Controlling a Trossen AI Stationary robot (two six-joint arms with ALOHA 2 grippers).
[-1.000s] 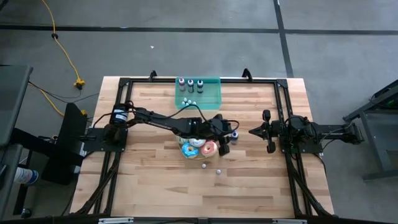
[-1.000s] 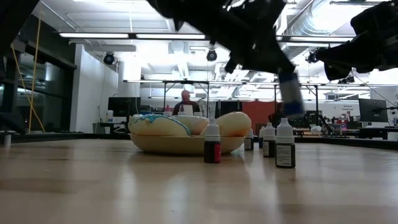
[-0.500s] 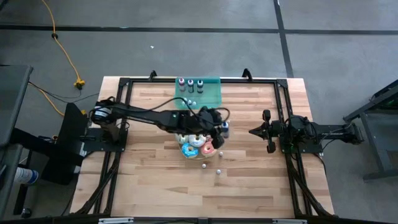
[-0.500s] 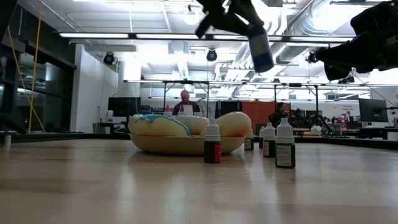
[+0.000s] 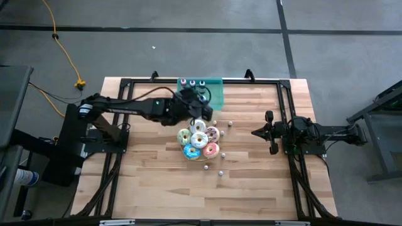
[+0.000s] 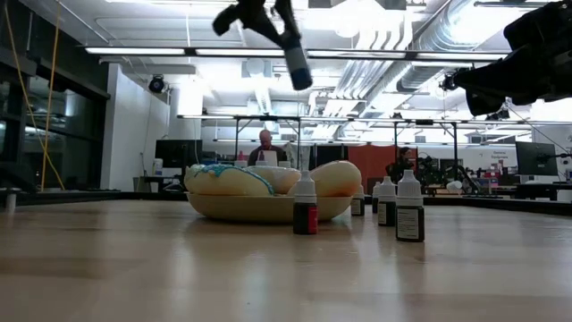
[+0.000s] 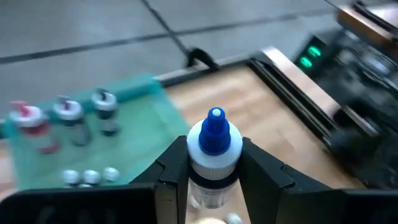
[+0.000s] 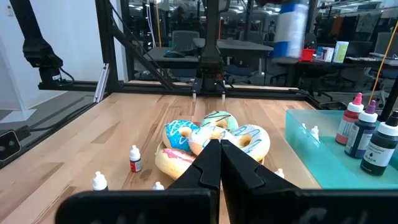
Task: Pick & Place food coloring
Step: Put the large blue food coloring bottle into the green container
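My left gripper (image 5: 201, 112) is shut on a food coloring bottle (image 7: 214, 142) with a blue tip and a white collar. It is high above the table, at the near edge of the teal tray (image 7: 134, 118). Three bottles (image 7: 68, 118) stand upright in the tray, and small ones (image 7: 90, 176) lie beside them. The held bottle also shows in the low view (image 6: 298, 64). More food coloring bottles (image 6: 409, 207) stand on the table by the donuts (image 5: 198, 141). My right gripper (image 5: 256, 132) waits shut at the table's right. My left gripper pinches the bottle between its two fingers (image 7: 177, 168), on the body just behind the white collar (image 7: 214, 167). The bottle lies along the fingers with its blue tip pointing back toward the wrist. It slants downward, lifted clear of the table and tray.
A shallow dish of frosted donuts (image 6: 268, 207) sits mid-table. Loose small bottles (image 5: 220, 172) lie near it toward the near edge, and others (image 5: 230, 123) to its right. A black frame (image 5: 286, 113) runs round the table. Bare wood lies at the near edge.
My left gripper has risen and gone from the right of the donuts toward the far edge and left, up to the teal tray. Its wrist has rolled, and it has kept the blue-tipped bottle. The bottle is now higher and still tilted the same way.
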